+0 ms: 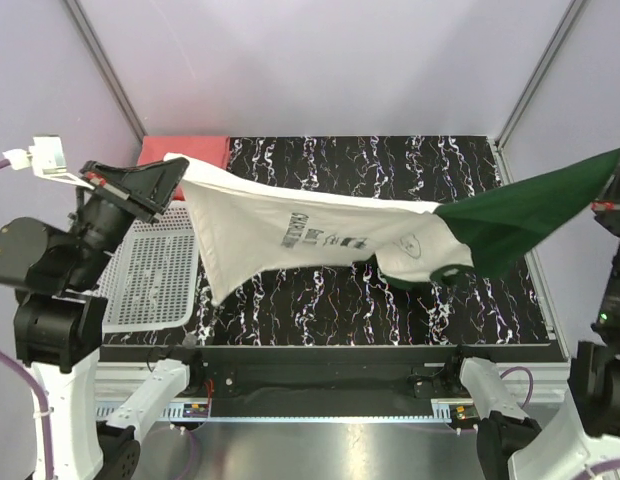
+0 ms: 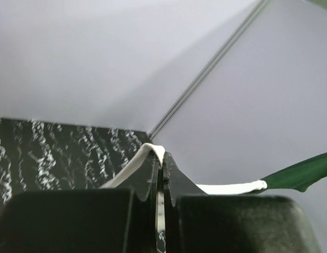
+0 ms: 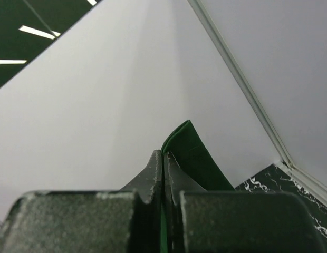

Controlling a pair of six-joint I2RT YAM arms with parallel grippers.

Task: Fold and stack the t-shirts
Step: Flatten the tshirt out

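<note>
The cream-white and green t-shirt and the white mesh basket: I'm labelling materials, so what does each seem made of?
The cream-white and dark green t-shirt looks like soft matte knit cloth, perhaps cotton: it sags and creases where it hangs. The white mesh basket looks like stiff moulded plastic: an even grid of holes, straight edges.

I see the whole table [image 1: 320,300] from above its near edge. Both wrist views look close along their fingers [image 2: 146,184], upward; all share the shirt [image 1: 290,230].
</note>
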